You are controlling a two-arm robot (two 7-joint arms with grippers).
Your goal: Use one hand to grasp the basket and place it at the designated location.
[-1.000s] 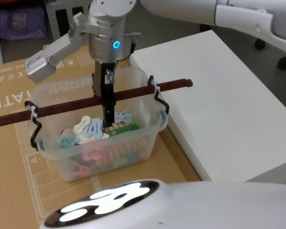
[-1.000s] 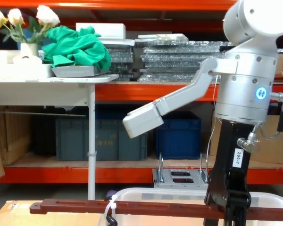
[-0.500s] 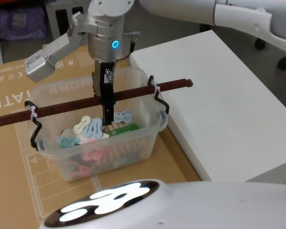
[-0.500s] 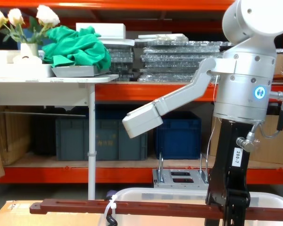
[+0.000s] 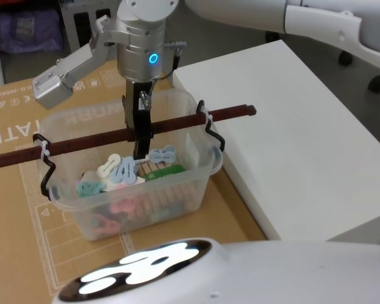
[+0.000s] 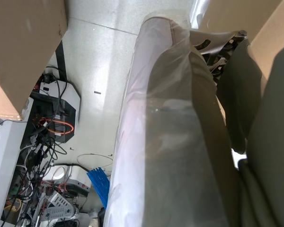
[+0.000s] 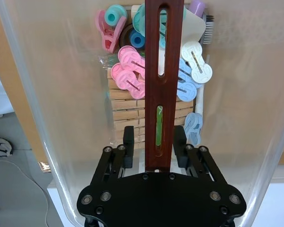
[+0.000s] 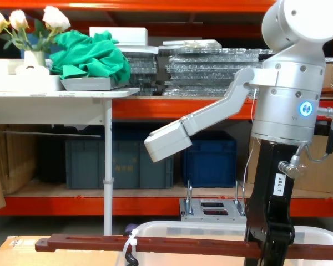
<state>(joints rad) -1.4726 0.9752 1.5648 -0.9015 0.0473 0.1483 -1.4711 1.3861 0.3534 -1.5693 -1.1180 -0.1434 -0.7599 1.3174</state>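
a: where's the basket [image 5: 193, 183]?
b: on the cardboard sheet [image 5: 25, 240], close to its right edge, just beside the left edge of the white table [image 5: 304, 145]. it holds pastel clips [image 5: 117, 170] and wooden pegs.
a: and its handle?
b: the dark red bar [image 5: 82, 144] lies across the rim, sticking out past both ends, with a white zip tie [image 5: 44, 151] at the left hook.
a: the right gripper [image 5: 140, 152]?
b: it hangs straight down over the middle of the bar, blue ring [image 5: 154, 59] glowing above.
a: the fingers [image 7: 128, 142]?
b: released. they stand on either side of the bar, a thin gap showing on one side, not clamped on it.
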